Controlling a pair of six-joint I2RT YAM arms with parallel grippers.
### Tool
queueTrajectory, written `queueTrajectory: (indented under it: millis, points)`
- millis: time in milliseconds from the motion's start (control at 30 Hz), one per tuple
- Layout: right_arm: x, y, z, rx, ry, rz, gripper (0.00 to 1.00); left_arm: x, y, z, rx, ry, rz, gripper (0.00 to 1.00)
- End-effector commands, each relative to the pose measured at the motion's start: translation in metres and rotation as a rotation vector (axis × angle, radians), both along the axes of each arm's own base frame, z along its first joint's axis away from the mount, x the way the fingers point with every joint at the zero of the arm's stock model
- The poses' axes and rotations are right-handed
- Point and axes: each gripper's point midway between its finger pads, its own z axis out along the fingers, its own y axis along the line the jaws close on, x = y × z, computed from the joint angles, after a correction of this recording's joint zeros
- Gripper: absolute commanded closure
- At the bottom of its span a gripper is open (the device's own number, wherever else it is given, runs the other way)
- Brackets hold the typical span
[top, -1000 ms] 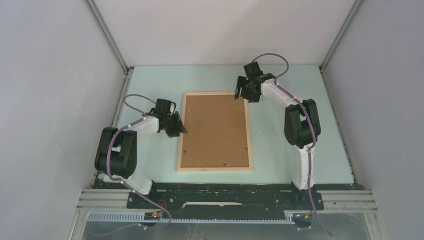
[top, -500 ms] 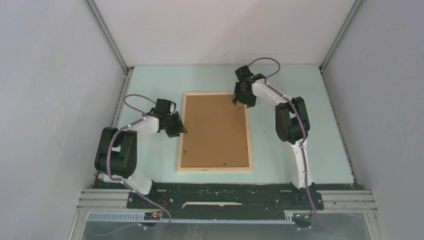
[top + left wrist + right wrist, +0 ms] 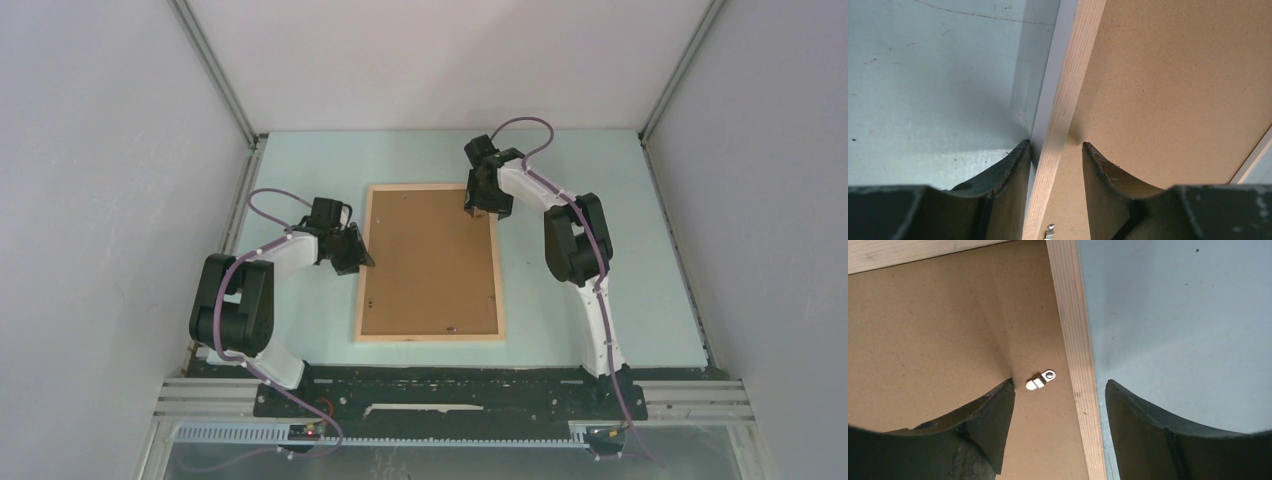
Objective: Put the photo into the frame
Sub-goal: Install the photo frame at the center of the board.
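One frame (image 3: 430, 337) holds one photo (image 3: 430, 260), cork back up; my left pincer (image 3: 1055, 145) stands part shut astride its left rail, my right pincer (image 3: 1059, 381) gapes astride its right rail.

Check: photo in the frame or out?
In. The photo lies back up inside the frame, brown board ringed by wood rails on all sides. Fully seated: cannot tell.
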Motion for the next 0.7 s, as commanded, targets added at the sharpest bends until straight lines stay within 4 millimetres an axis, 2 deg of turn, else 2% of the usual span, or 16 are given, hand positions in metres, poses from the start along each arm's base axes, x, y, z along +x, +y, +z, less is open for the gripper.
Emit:
queueTrajectory:
  millis: [0,167,533,667]
  points:
    - [0.002,-0.003,-0.007,-0.023,0.013,0.005,0.27,0.002,-0.014,0.008,-0.039,-0.018,-0.032,0.56]
    - [0.002,-0.009,-0.01,-0.028,0.02,-0.007,0.3,0.003,-0.013,0.008,-0.039,-0.016,-0.03,0.56]
    - [-0.004,-0.009,0.0,0.005,0.02,0.011,0.53,0.002,-0.013,0.008,-0.036,-0.017,-0.028,0.56]
    - [-0.006,-0.01,0.004,0.004,0.015,0.024,0.58,0.001,-0.012,0.008,-0.033,-0.018,-0.026,0.56]
